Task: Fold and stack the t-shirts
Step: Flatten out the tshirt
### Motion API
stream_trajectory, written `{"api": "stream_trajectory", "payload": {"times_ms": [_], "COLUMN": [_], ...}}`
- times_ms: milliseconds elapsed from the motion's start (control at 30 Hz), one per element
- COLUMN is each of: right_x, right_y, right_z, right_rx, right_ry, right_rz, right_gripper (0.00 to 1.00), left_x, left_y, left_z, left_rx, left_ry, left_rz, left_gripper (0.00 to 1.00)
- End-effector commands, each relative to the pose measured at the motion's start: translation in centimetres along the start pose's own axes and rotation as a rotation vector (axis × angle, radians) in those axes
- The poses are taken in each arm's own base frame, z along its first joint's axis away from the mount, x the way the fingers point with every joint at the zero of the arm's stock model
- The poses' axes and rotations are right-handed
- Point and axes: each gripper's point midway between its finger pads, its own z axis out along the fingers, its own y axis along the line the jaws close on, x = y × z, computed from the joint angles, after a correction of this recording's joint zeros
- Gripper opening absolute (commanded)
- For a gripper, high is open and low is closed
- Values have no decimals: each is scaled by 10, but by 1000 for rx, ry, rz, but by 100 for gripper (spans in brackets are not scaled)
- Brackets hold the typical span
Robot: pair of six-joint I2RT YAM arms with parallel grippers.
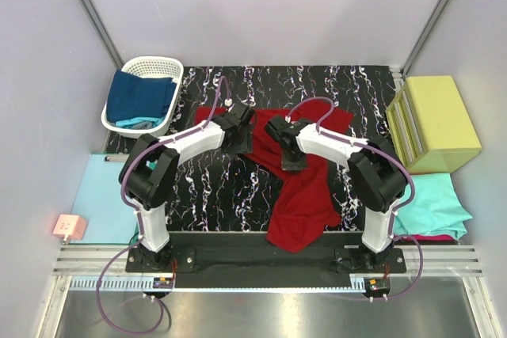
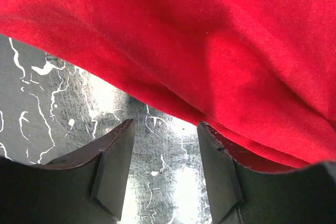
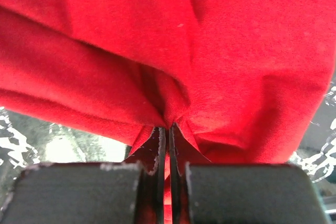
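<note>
Right gripper [image 3: 167,129] is clenched on a bunched fold of the dark red t-shirt [image 1: 305,195], which lies crumpled on the surface [image 1: 214,187], right of centre. Left gripper [image 2: 165,129] stands released beside its hem. Soft, light, limp cloth will likely sag, so pinch hems or shoulders.

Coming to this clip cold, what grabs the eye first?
A dark red t-shirt sprawls across the middle of the black marbled table, reaching its near edge. The right gripper is shut on a pinched fold of it, while the left gripper stands open at its edge.
</note>
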Motion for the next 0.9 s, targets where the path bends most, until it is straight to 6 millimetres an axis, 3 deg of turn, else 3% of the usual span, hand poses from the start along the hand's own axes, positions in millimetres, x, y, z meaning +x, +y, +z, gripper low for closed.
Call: {"api": "stream_trajectory", "payload": {"times_ms": [0, 233, 333, 433, 567, 733, 867], "right_x": [-17, -62, -70, -74, -78, -79, -77], "right_y": [-26, -48, -56, -66, -86, -97, -100], "right_z": [-21, -72, -85, -91, -84, -80, -79], "right_rx": [78, 115, 128, 149, 199, 231, 228], "right_ry": [-80, -291, -329, -347, -322, -312, -299], "right_rz": [74, 188, 216, 233, 251, 249, 243], "right_gripper": [0, 0, 0, 0, 0, 0, 0], "left_x": [-15, -11, -9, -8, -8, -6, -17], "left_y": [-9, -7, -7, -7, -6, -2, 1], "left_z": [-6, -4, -2, -1, 1, 4, -2], "left_rx": [37, 32, 28, 26, 25, 3, -23], "left_ry": [-49, -40, -33, -35, -33, -33, -65], "left_rz": [-21, -28, -29, -30, -35, -35, -46], "left_gripper": [56, 55, 55, 55, 55, 55, 56]}}
